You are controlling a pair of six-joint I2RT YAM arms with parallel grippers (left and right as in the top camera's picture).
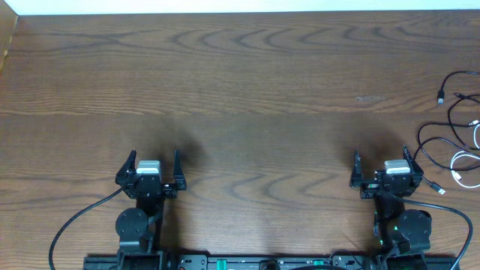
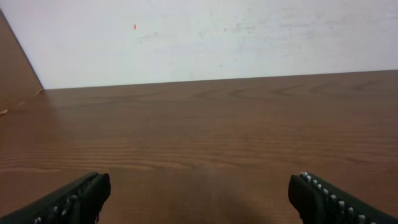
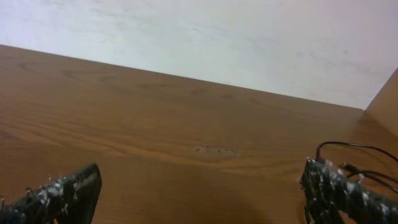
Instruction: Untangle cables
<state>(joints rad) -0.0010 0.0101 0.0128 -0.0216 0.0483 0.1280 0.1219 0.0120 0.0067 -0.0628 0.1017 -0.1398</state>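
Note:
The cables (image 1: 457, 139) lie in a loose tangle at the table's right edge, thin black cords looped with a white one (image 1: 466, 166). In the right wrist view a black cord (image 3: 348, 147) arcs just beyond the right finger. My right gripper (image 1: 382, 160) stands open near the front edge, a little left of the tangle, nothing between its fingers. Far to the left, my left gripper (image 1: 155, 157) is also open and holds nothing. In the left wrist view only bare wood shows between the fingers (image 2: 78, 194).
The brown wooden table (image 1: 247, 90) stretches back to a white wall (image 2: 211, 37). A raised wooden side panel (image 1: 7, 37) borders the left edge. Thick black arm cables (image 1: 75, 221) trail by both arm bases at the front.

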